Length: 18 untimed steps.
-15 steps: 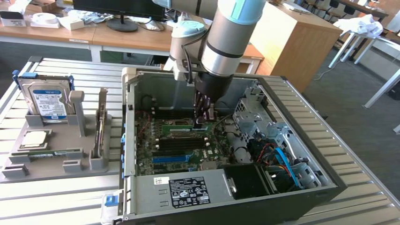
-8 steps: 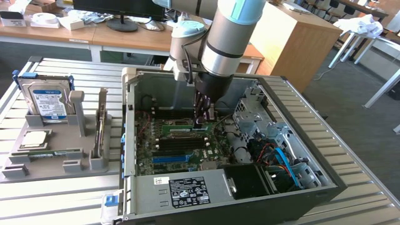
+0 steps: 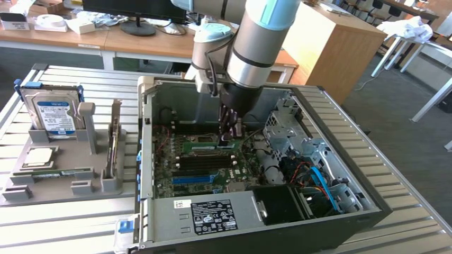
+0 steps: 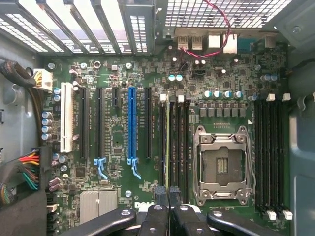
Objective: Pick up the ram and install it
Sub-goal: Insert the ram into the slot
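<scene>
We judge the work to be at the installing step. The black two-fingered gripper (image 4: 167, 196) is clenched on the ram (image 4: 167, 142), a thin green circuit-board stick. We see it edge-on, as a narrow yellow-green line. It runs along one of the black memory slots (image 4: 175, 147), between the long blue expansion slot (image 4: 131, 123) and the silver-framed processor socket (image 4: 221, 164). We cannot tell whether its lower edge sits in the slot or hangs just above it.

In our judgement, seating it calls for the stick's edge to be kept true along the slot, the white end latches (image 4: 163, 97) left free, and a straight, even press.

The grey and pale-blue arm (image 3: 258, 47) drops almost vertically into the open black computer case (image 3: 339, 211). Its wrist points straight down at the green motherboard (image 4: 118, 132), towards the far side of the board.
</scene>
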{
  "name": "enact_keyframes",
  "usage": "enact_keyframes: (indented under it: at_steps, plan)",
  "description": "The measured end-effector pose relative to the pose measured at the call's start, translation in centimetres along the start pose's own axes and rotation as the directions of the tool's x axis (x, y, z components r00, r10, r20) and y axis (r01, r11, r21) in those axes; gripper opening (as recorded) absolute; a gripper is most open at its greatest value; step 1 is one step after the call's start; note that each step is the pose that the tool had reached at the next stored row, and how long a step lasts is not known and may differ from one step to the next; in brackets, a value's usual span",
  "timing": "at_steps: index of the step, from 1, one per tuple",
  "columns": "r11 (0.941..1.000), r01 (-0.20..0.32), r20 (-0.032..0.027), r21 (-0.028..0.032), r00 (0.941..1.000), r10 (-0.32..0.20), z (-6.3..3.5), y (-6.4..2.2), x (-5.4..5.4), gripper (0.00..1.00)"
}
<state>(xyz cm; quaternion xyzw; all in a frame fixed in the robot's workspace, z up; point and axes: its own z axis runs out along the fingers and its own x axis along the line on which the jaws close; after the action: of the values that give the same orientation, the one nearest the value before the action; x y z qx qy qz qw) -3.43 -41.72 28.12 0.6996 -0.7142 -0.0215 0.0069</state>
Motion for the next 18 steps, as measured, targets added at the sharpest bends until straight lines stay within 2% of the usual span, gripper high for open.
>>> enact_keyframes:
  at_steps: [18]
  plan:
    - [1.0000, 0.000, -0.0001, 0.0000, 1.0000, 0.000, 1.77, -0.07, 0.0, 0.12]
